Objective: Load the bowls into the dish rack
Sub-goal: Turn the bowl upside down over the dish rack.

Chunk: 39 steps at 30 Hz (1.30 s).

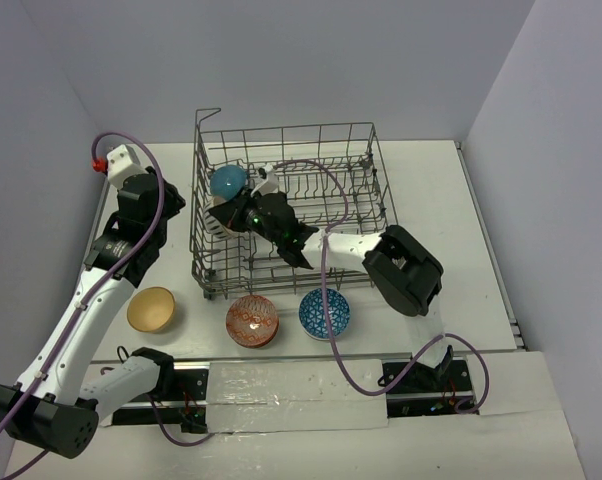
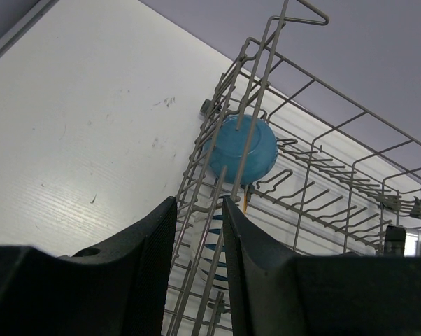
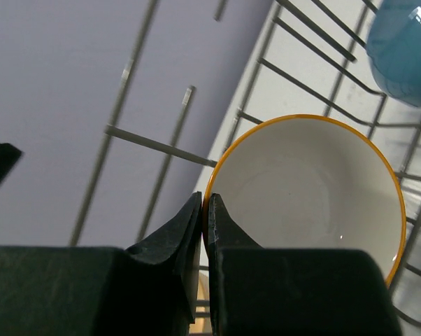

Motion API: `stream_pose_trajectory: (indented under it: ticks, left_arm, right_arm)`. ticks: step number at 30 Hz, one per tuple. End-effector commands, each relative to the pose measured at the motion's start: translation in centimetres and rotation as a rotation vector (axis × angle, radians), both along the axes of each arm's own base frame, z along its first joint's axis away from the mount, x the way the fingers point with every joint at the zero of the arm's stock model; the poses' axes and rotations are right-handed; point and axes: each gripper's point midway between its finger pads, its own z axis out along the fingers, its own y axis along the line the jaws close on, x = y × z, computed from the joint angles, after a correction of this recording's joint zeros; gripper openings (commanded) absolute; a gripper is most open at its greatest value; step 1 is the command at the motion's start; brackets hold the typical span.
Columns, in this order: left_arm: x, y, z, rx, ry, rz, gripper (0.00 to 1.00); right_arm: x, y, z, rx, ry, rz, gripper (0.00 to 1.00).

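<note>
Three bowls [image 1: 252,320] outside dish rack [image 1: 286,133], teal bowl [image 1: 228,181] beside white bowl [image 3: 308,189]

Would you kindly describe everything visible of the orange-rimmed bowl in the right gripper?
The orange-rimmed bowl is round, glossy white inside with a thin orange rim, seemingly ceramic. It is tipped up, its opening towards the wrist camera, inside the dish rack. The right gripper pinches its rim, one finger on each side. A blue bowl sits close beyond it; whether they touch is unclear.

White table [image 1: 441,200] — dish rack [image 1: 286,128]; three bowls [image 1: 151,309]; red bowl [image 1: 252,320] perhaps stacked.
</note>
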Motion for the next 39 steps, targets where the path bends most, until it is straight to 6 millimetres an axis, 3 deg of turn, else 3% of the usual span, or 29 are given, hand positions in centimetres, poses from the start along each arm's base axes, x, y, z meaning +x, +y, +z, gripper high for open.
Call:
stream_pose_trajectory:
  ticks: [1, 22, 39]
  left_arm:
    - [0.5, -0.6, 0.5, -0.005, -0.024, -0.023, 0.38]
    - [0.3, -0.4, 0.7, 0.000, -0.033, -0.021, 0.38]
    - [0.5, -0.9, 0.6, -0.006, -0.030, -0.048, 0.38]
  right_arm:
    - [0.3, 0.8, 3.0, 0.034, -0.052, -0.011, 0.00]
    - [0.8, 2.7, 1.9, 0.029, 0.040, 0.063, 0.00]
    - [1.0, -0.4, 1.4, -0.052, 0.029, -0.001, 0.03]
